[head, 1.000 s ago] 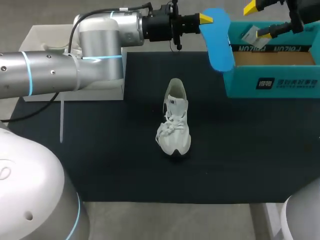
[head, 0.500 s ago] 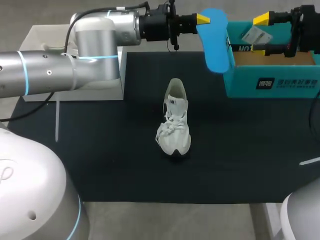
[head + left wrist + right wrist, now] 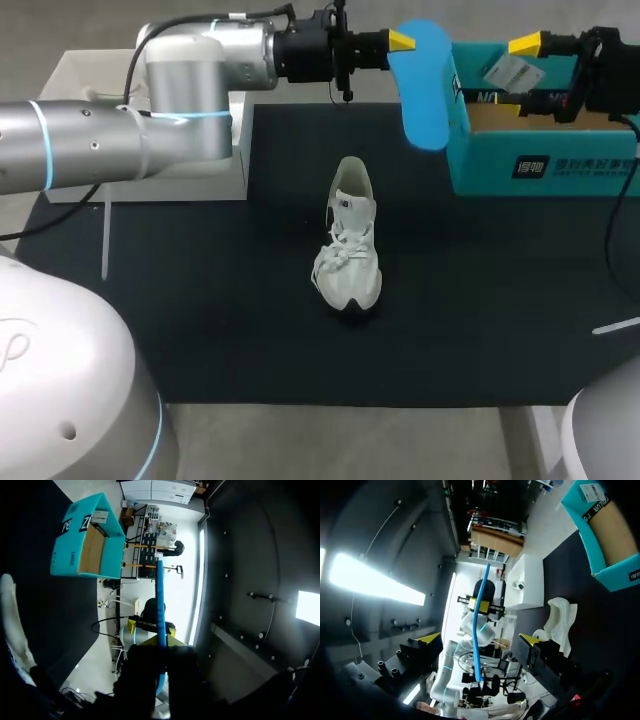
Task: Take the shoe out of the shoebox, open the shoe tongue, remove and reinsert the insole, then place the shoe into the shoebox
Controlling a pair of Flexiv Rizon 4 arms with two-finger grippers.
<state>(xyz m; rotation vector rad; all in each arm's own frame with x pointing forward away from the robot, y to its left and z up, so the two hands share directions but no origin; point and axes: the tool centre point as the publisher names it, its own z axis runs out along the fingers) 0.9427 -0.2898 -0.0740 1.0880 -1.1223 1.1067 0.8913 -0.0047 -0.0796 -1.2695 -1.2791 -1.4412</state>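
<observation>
One blue insole (image 3: 425,95) clamped in left jaws, right jaws wide open, empty

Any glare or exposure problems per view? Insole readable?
Head view: even light, no glare, insole clear against the dark mat. Left wrist view: bright background washed out, insole a thin edge-on line. Right wrist view: strong glare from a lamp, insole also edge-on.

The shoe (image 3: 349,243) stands at the middle of the mat (image 3: 250,330) on the bench (image 3: 330,440), toe toward the near edge and heel toward the far one. The shoebox (image 3: 545,165) sits at the mat's far right, well apart from the shoe. The insole (image 3: 425,85) hangs in the left tool (image 3: 398,42), just beside the shoebox's left end. The right tool (image 3: 522,68) hangs over the shoebox. A platform (image 3: 80,75) sits at the far left, beside the mat.
</observation>
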